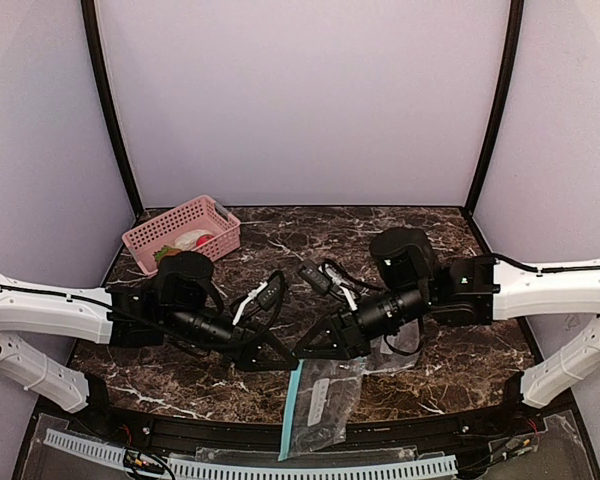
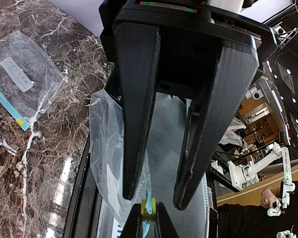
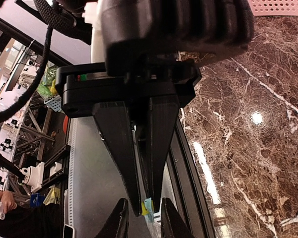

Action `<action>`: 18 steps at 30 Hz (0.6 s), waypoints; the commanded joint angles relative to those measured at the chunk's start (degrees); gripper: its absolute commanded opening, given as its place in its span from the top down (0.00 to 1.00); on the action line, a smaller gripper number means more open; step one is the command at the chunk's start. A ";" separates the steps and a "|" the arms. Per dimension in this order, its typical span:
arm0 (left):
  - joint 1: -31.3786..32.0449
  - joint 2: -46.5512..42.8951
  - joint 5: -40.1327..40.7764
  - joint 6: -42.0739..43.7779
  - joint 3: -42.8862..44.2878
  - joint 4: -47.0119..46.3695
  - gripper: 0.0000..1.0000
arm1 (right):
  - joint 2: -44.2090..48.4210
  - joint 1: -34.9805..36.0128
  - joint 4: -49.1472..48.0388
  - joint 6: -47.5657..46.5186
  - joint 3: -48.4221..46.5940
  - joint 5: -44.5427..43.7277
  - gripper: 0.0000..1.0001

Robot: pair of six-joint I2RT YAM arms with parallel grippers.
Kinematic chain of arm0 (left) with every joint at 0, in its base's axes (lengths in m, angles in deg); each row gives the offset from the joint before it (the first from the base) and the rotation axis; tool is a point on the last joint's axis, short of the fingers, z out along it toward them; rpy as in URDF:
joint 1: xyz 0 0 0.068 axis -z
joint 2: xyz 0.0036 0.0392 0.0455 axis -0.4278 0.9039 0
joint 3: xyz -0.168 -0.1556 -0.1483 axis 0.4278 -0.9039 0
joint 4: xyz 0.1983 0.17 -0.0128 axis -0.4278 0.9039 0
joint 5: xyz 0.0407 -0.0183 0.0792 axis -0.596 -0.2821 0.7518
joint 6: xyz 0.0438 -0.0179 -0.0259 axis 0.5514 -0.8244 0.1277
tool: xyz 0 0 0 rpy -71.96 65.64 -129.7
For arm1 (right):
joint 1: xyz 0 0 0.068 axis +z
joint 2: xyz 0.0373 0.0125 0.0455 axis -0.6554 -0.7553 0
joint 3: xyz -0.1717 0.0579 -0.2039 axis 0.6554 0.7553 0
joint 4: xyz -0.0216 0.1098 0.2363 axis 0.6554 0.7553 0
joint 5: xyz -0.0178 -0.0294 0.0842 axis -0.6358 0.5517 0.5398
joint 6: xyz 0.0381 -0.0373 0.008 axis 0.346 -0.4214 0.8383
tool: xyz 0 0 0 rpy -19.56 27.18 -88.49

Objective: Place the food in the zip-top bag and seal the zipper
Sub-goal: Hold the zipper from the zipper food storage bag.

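Right gripper pinches zip (image 2: 148,204); left gripper half-open astride it.
Bag (image 2: 107,148) likely light, limp, slippery (a judgement); hold by stiffer zip.

**Table** (image 1: 430,370): the top was dark brown marble-patterned stone with white veins, polished and glossy, showing glare spots. **Bag** (image 1: 325,405): it was thin clear plastic film, creased and shiny, and was edged by a smooth blue plastic zipper strip (image 1: 291,410). **Basket** (image 1: 150,232): it was pink moulded plastic with perforated walls and a low sheen. **Left gripper** (image 3: 145,206) and **right gripper** (image 2: 155,198): the fingers were matt black plastic. **Arm covers** (image 1: 40,310): these were smooth white shells with a satin look. **Walls** (image 1: 300,100): these were plain pale lilac and matt.
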 commanded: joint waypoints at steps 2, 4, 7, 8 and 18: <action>0.68 -0.22 -0.83 0.58 1.72 -1.97 0.99 | 0.35 0.71 -5.72 1.24 0.75 1.39 0.81; 0.79 -0.20 -0.73 0.58 1.72 -2.04 0.99 | 0.20 0.65 -5.92 1.35 0.55 1.41 0.84; 0.90 -0.25 -0.65 0.58 1.72 -2.06 0.99 | -0.16 0.66 -5.92 1.42 0.30 1.68 0.87; 0.88 -0.30 -0.63 0.62 1.72 -2.06 0.99 | -0.25 0.72 -5.86 1.42 0.32 1.77 0.88; 0.98 -0.71 0.12 0.40 1.20 -2.82 0.99 | -0.12 0.70 -5.04 1.52 0.81 1.41 0.94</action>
